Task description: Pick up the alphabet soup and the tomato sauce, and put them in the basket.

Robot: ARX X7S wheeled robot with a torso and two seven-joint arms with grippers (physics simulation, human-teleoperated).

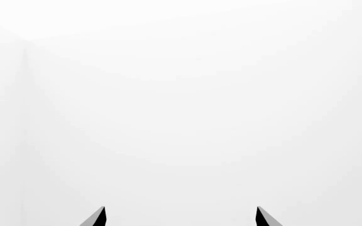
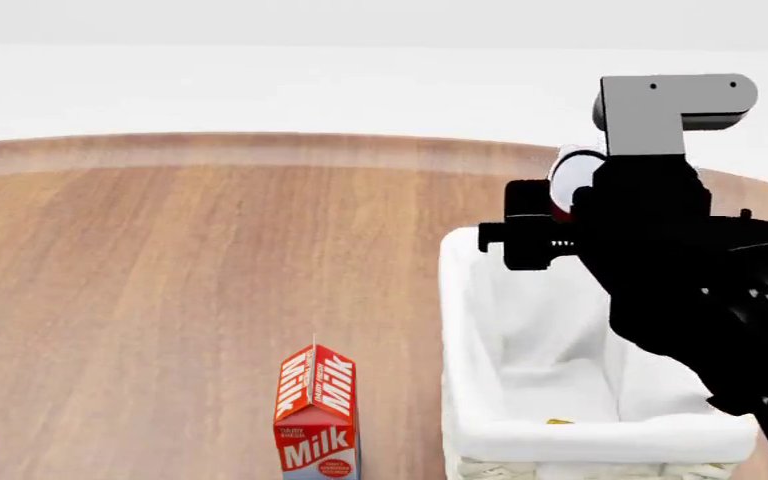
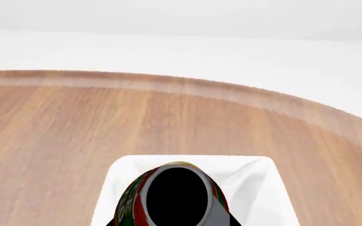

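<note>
While the right arm hangs over the basket's far end:
Right hand [image 2: 560,215]: grasping the sauce [image 3: 168,197], above the basket [image 2: 471,330] at the desk's [image 2: 157,280] near right edge.
Key relation: lining lies straight below the can.
Left hand [image 1: 181,217]: released, empty.
Soup: a yellow speck in the basket may be it.

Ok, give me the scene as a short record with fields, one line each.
right gripper: holds the tomato sauce, over the basket's far end
left gripper: open, empty, facing plain white
basket: white cloth lining, on the table at right
alphabet soup: not identifiable
milk carton: upright, left of the basket
table: wood
</note>
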